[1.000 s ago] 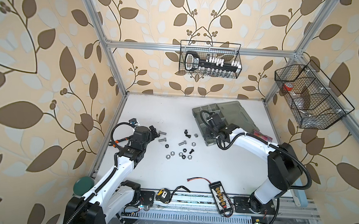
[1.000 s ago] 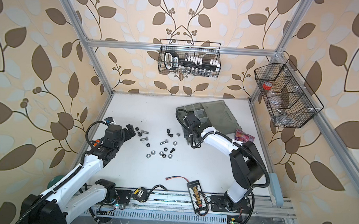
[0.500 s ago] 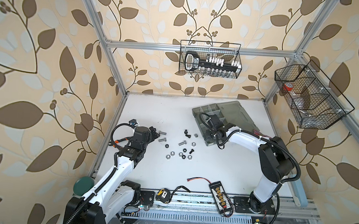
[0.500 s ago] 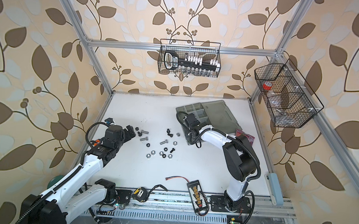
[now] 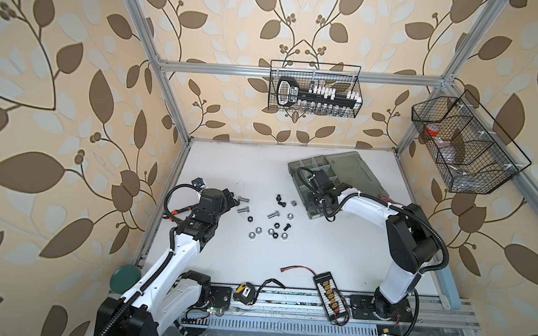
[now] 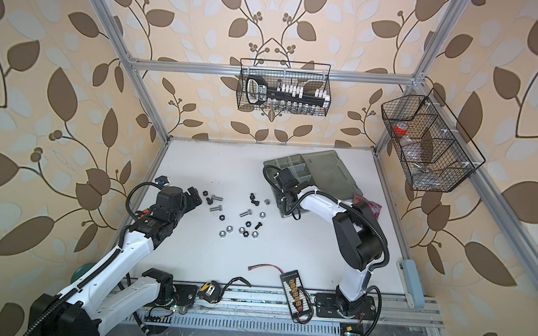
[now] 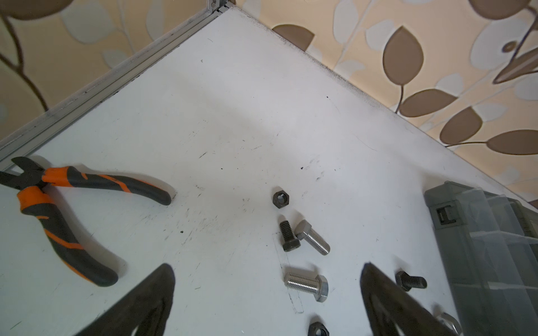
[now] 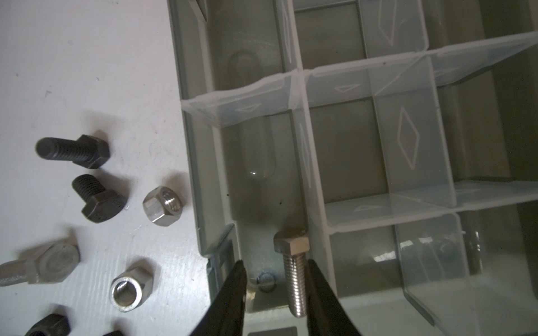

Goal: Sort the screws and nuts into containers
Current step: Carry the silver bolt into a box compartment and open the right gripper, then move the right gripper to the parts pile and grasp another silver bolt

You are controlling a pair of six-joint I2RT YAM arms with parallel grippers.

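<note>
White bench (image 5: 256, 263), walled by leaf-patterned panels, in both top views. A translucent grey organizer case (image 5: 356, 175) lies at its far right with the lid folded open; thin dividers split the tray into compartments (image 8: 413, 139).

The right gripper (image 8: 276, 263) hangs over the tray's near corner compartment, the one along the wall facing the loose hardware. Its jaws are partly parted and wider than the shaft of the silver screw (image 8: 294, 270) between them. The screw is close to one finger (image 8: 320, 291), with a clear gap to the other, so it is not clamped.

The left gripper (image 7: 266, 267) is high over the bench's left side, spread fully wide and holding nothing.

Orange-and-black pliers (image 7: 96, 180) lie flat near the left rail.

Loose silver screws (image 5: 273, 214) and black screws (image 5: 279, 198) are scattered on the bench between the arms, outside the case. Silver nuts (image 5: 259, 230) and black nuts (image 5: 250, 218) lie among them.
</note>
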